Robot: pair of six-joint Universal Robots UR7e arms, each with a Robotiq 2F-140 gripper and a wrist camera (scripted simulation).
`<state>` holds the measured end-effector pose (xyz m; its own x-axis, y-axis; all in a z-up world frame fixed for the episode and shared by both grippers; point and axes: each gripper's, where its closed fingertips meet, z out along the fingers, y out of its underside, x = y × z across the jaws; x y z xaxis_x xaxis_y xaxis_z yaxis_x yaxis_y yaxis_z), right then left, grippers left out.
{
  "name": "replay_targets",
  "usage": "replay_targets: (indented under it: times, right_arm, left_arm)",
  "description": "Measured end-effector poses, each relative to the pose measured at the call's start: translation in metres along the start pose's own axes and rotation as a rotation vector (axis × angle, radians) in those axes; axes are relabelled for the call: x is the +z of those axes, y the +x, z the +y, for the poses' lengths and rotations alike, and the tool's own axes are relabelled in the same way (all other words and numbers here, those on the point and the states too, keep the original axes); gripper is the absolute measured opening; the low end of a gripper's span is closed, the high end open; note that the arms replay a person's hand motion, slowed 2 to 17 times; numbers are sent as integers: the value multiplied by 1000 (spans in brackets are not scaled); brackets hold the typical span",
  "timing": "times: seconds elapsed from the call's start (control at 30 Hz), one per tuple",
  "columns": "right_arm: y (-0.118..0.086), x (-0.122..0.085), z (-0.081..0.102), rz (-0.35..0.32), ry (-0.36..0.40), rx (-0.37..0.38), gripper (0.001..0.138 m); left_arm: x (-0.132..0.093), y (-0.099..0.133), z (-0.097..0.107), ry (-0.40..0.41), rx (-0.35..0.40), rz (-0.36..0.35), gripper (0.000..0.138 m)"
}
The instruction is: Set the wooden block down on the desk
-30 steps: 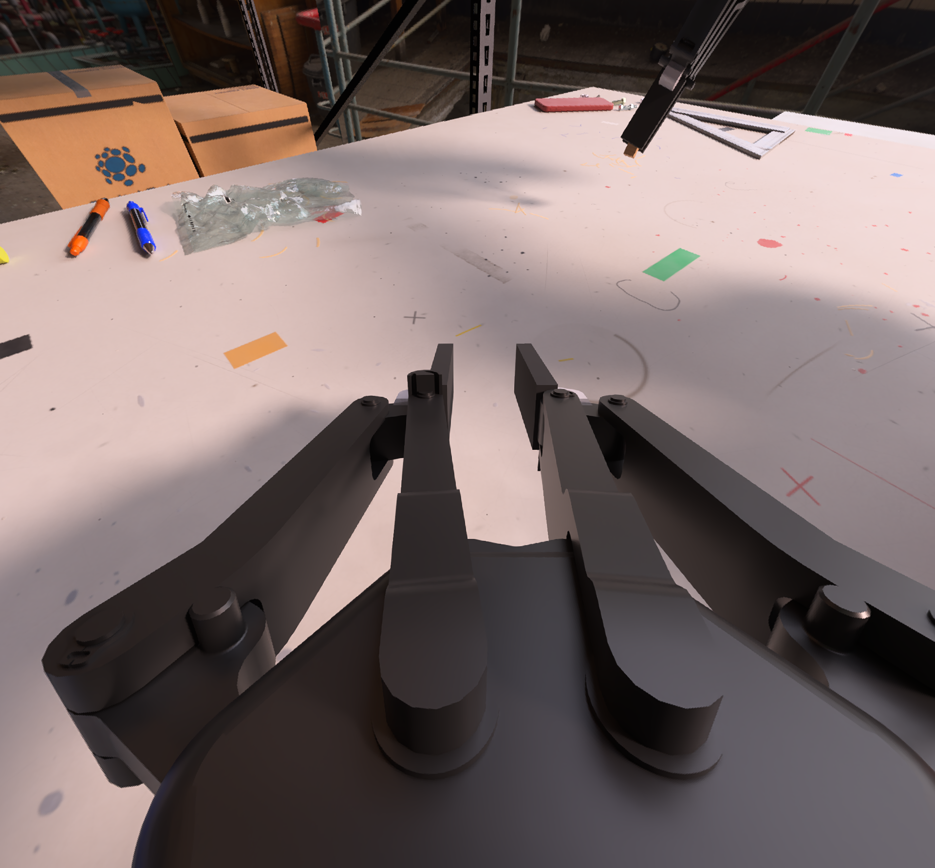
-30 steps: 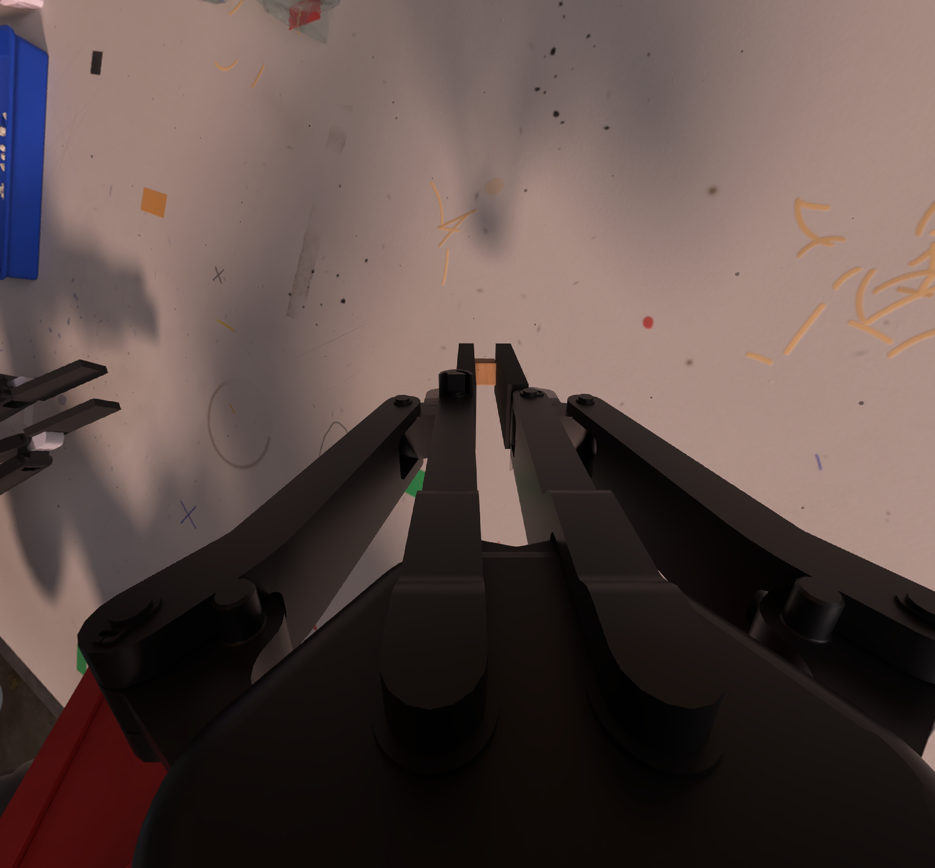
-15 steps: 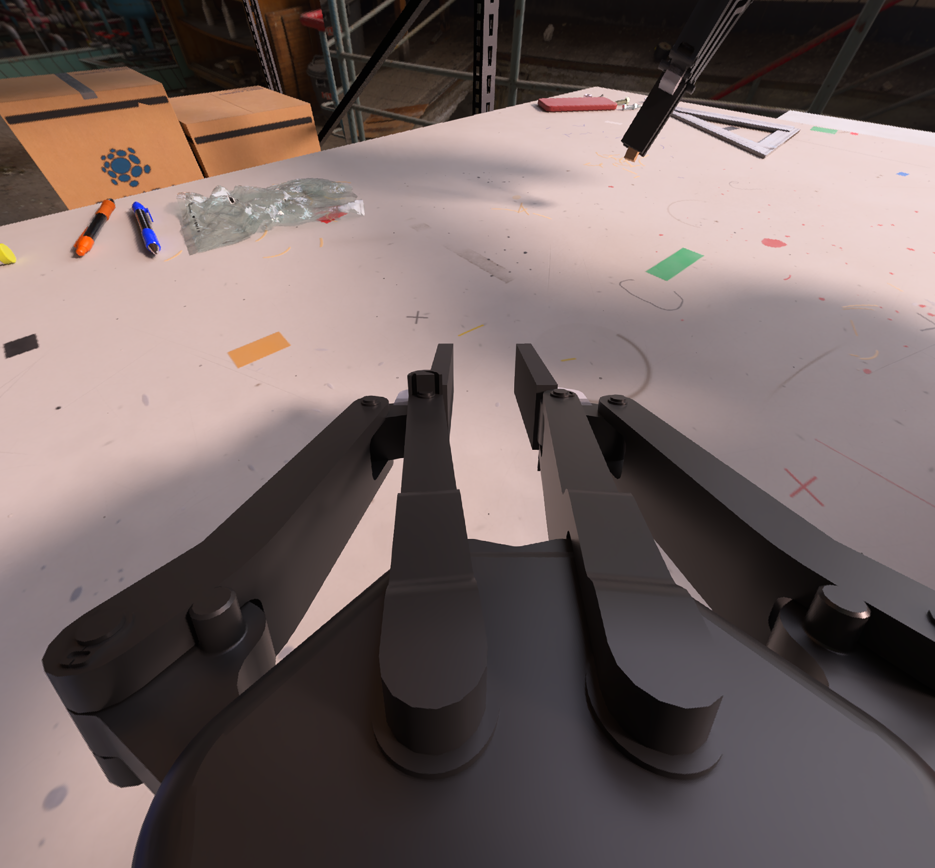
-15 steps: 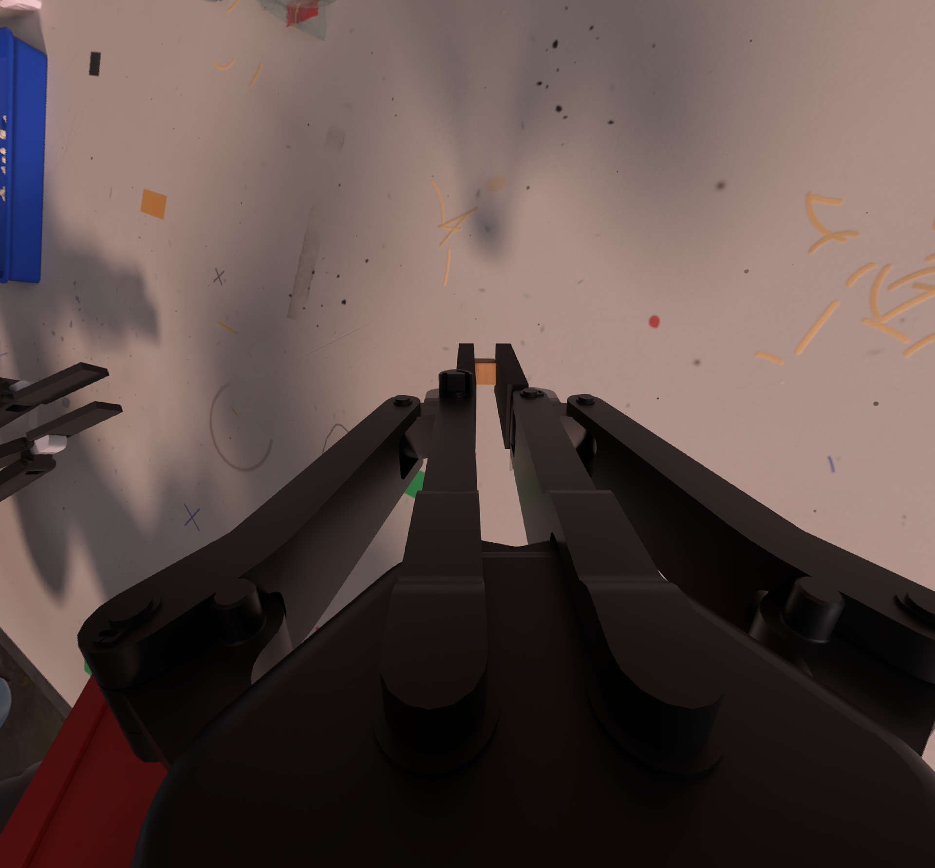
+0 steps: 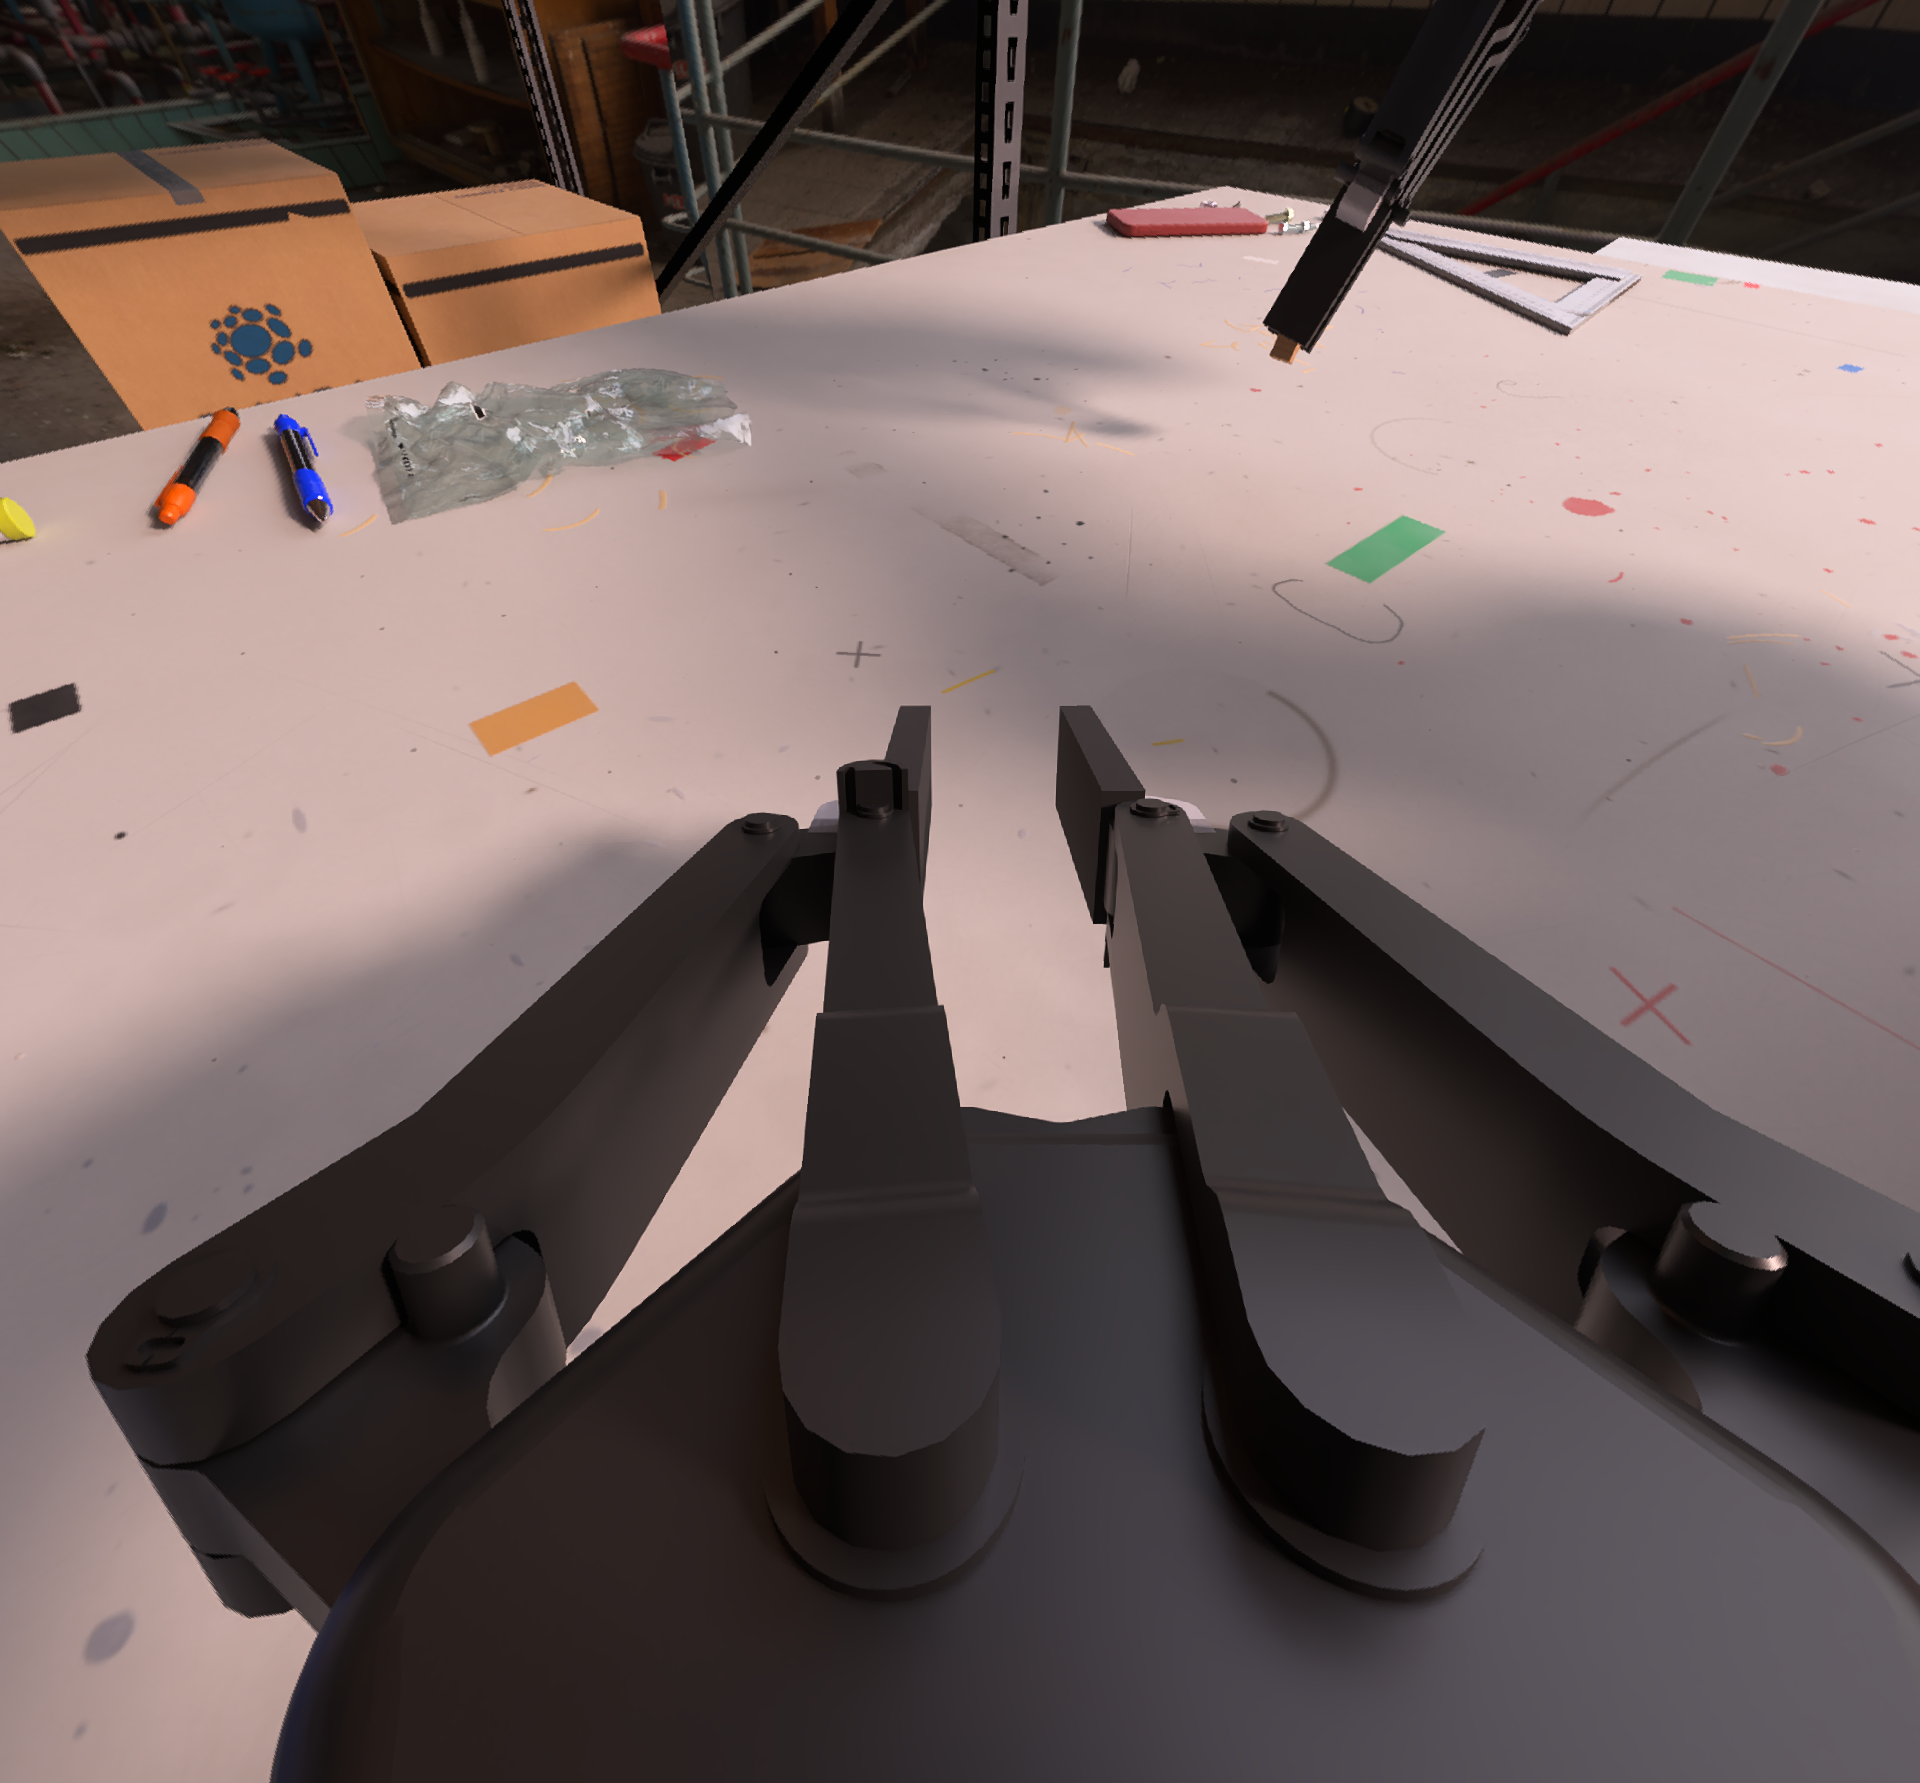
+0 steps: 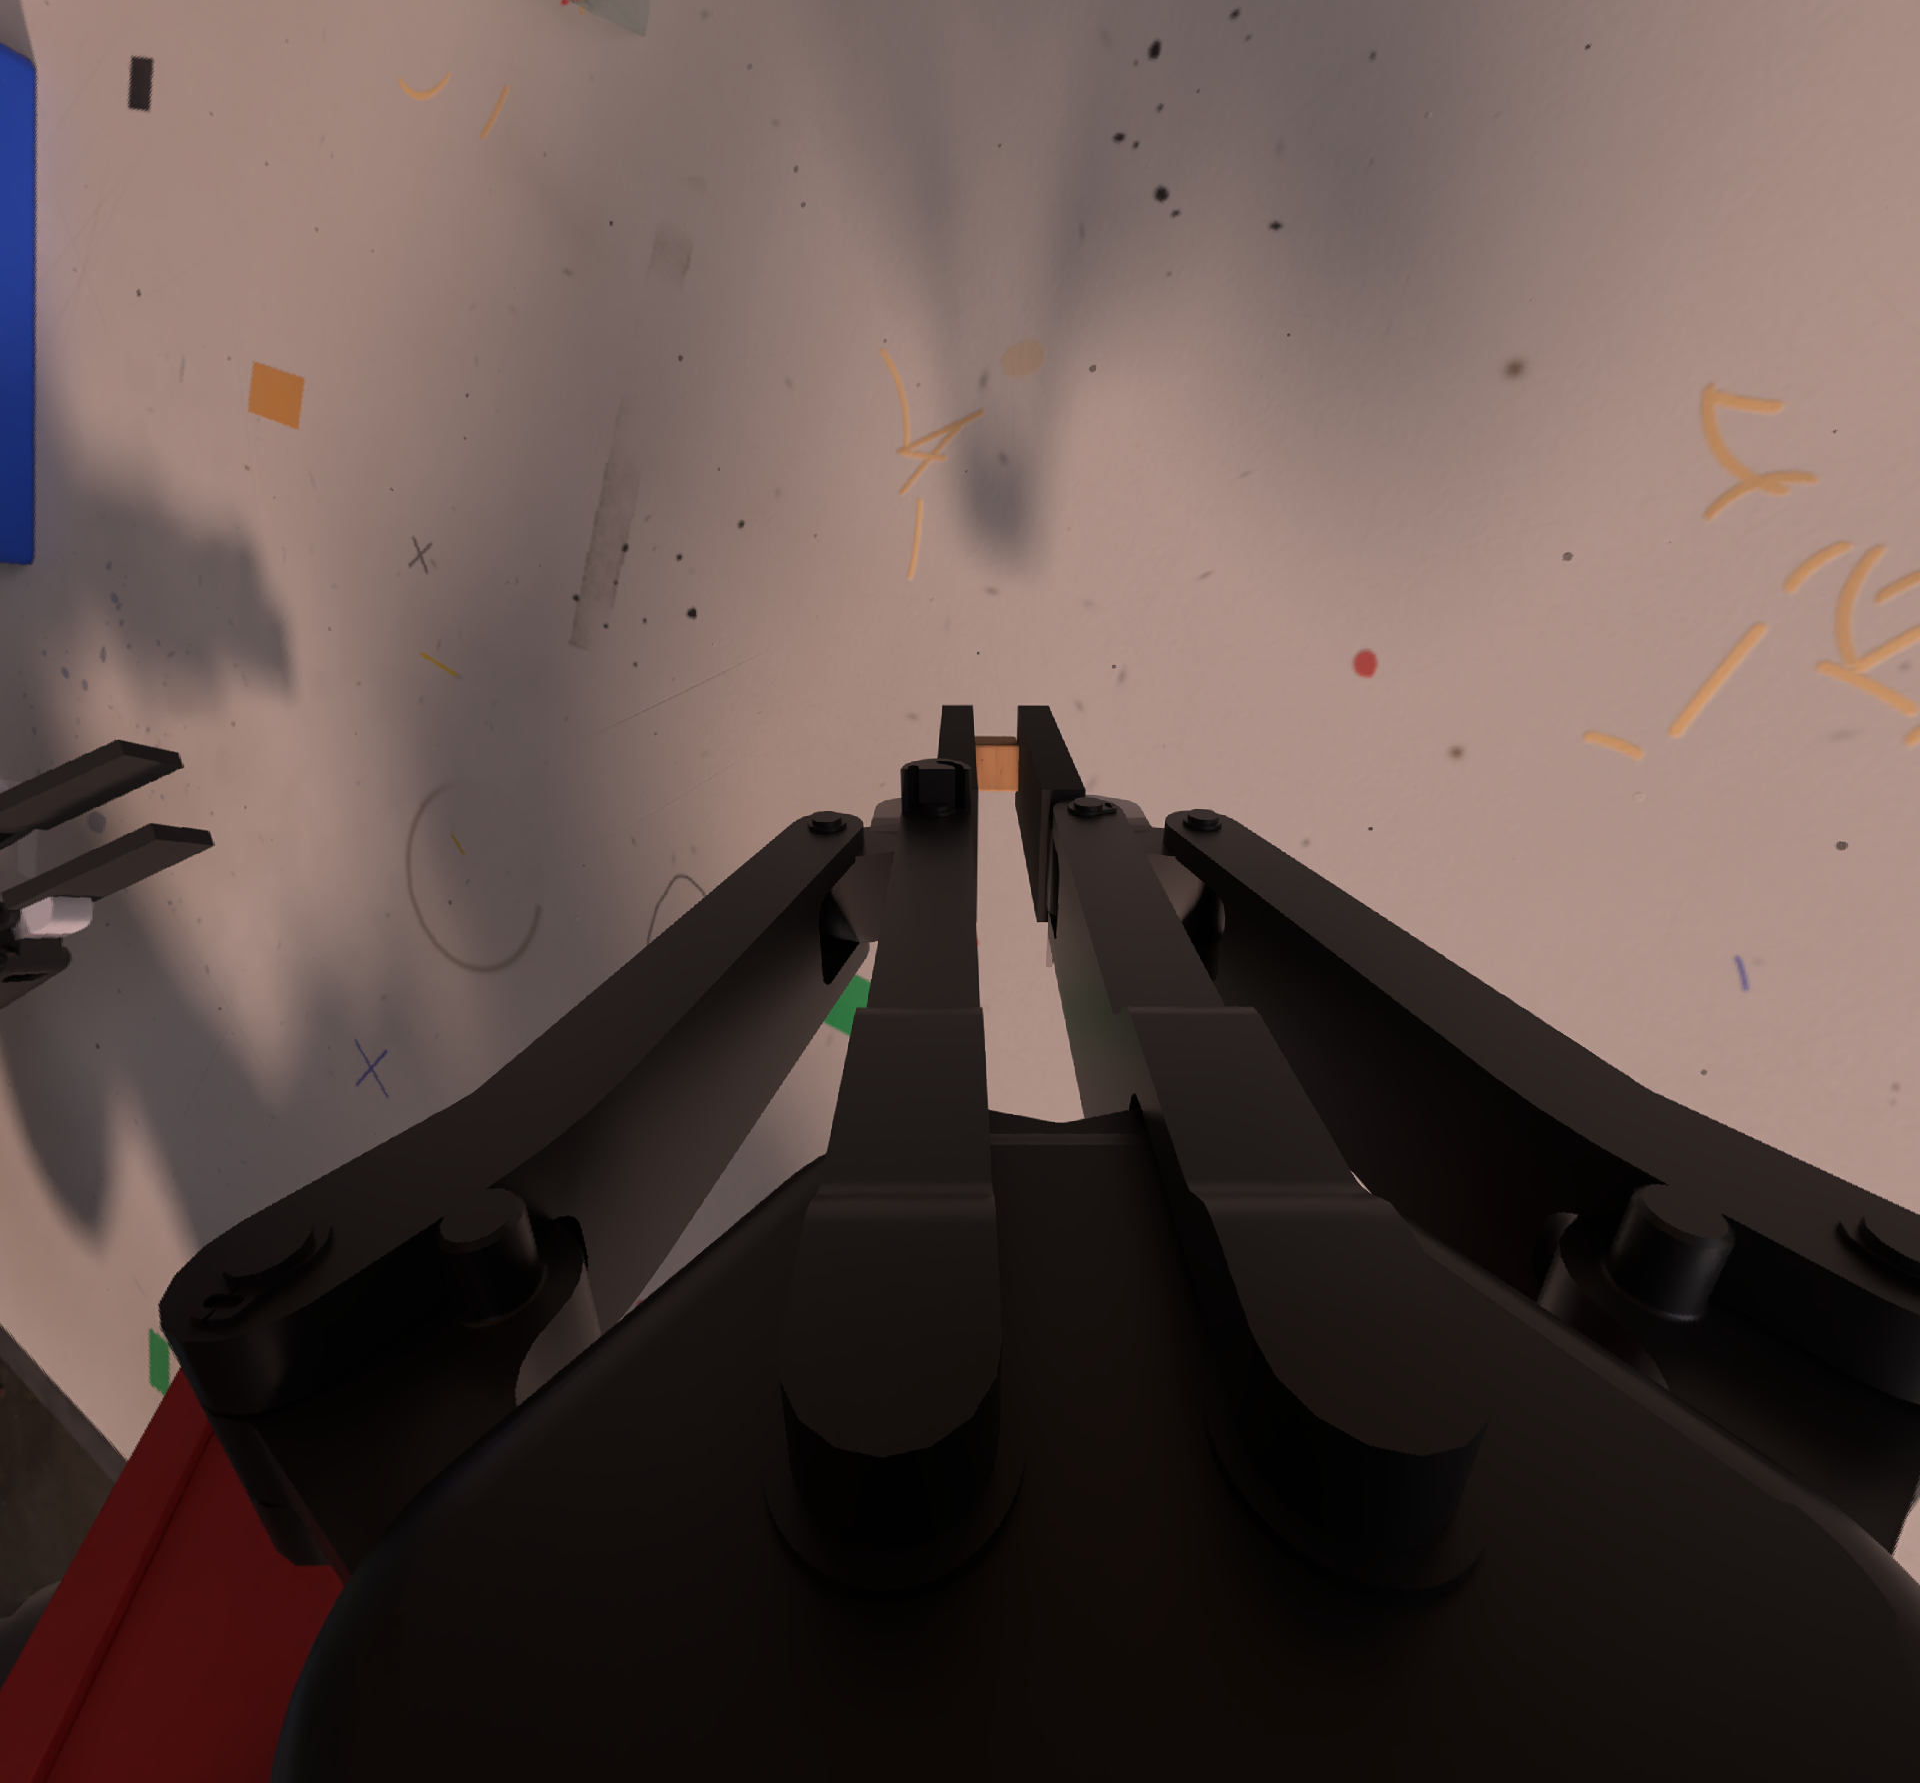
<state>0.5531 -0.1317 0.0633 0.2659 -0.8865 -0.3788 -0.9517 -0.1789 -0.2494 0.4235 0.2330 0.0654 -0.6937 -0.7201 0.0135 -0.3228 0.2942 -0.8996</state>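
Observation:
A small wooden block [image 6: 997,763] sits pinched between the fingertips of my right gripper [image 6: 995,731], which points down at the desk [image 6: 1351,279] from above. In the left wrist view the right gripper [image 5: 1294,336] hangs at the far right with the block [image 5: 1284,347] at its tip, a little above the desk. My left gripper [image 5: 992,746] is open and empty, low over the near part of the desk [image 5: 727,653]. Its fingers [image 6: 114,808] show at the left edge of the right wrist view.
An orange marker [image 5: 195,466], a blue pen [image 5: 301,471] and a crumpled clear plastic bag [image 5: 540,429] lie at the far left. A red flat case [image 5: 1184,221] and a metal triangle ruler [image 5: 1507,279] lie at the far edge. Cardboard boxes [image 5: 208,279] stand beyond. A blue box [image 6: 16,299] and a red box [image 6: 125,1577] show at the left of the right wrist view.
The right gripper with the block has drifted slightly over the desk; the desk marks shifted a little outward in its view. The left gripper has barely moved.

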Motion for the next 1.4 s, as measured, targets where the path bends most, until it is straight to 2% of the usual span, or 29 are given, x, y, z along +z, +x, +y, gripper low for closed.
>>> replay_targets:
  times: [0.5, 1.03, 1.4]
  right_arm:
    - [-2, 18, 1, 22, -22, -13, 11]
    - [-4, 33, 2, 92, -31, -57, 11]
    - [-7, 41, 2, 108, -32, -69, 11]
  left_arm:
    - [0, 0, 0, 2, -2, 1, 33]
    - [0, 0, 0, -2, 2, 2, 33]
    - [1, 1, 1, -6, 7, 4, 33]
